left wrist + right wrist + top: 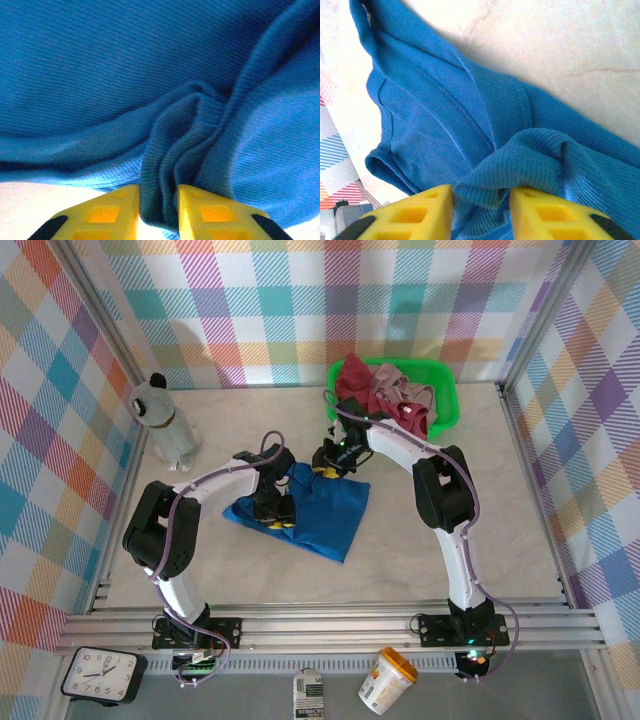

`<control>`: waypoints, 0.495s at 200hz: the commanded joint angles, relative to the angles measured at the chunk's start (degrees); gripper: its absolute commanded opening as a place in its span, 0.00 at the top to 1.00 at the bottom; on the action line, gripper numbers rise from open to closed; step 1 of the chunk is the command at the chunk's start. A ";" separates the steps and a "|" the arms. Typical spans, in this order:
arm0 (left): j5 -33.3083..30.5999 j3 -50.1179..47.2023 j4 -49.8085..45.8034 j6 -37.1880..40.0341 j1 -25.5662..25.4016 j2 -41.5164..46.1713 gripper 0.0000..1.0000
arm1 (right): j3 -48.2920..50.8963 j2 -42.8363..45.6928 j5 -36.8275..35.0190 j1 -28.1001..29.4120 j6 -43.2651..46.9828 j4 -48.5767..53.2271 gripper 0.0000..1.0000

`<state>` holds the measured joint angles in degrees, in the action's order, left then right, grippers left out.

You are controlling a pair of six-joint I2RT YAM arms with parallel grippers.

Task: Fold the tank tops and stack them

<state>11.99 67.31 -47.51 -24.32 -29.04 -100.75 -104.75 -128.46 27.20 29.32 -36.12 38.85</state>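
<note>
Plush toy (165, 420) out on the far left of the desk (503, 504), well apart from the action and playing no part.

Moving in, the left gripper (272, 504) is down on the left-hand part of the blue tank top (335, 515), which lies mid-desk, rumpled and partly doubled over itself. From the left wrist, a narrow pleat of ribbed blue cloth stands up between the yellow jaws and touches both. They sit close together, but whether they are squeezing it or merely framing it, I cannot tell. Pinching up a pleat looks like the way to catch a thin layer off a flat surface.

Across to the right gripper (330, 460), low over the top's far edge, on the basket side. Its jaws stand a little wider, with a puffy ridge of cloth bunched between them and brushing both sides. Again, gripping or slack, I cannot tell. Two holds on one garment: my read is a fold step in hand, with each arm taking an end so the cloth moves evenly.

Far right at the back, the green basket (447, 390) holds the dark red tank top (352, 375) and the pale pink tank top (395, 390), heaped together and not yet folded. Early days, then: one of three being worked, nothing stacked.
</note>
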 commanded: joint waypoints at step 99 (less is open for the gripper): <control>1.46 3.18 1.91 1.20 -1.31 3.94 0.59 | 13.74 9.54 3.73 -0.44 -2.03 -12.75 0.68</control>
<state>10.98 69.82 -48.29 -24.21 -29.63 -95.09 -94.39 -119.94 26.13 27.68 -36.05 31.99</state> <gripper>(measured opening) 0.419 0.354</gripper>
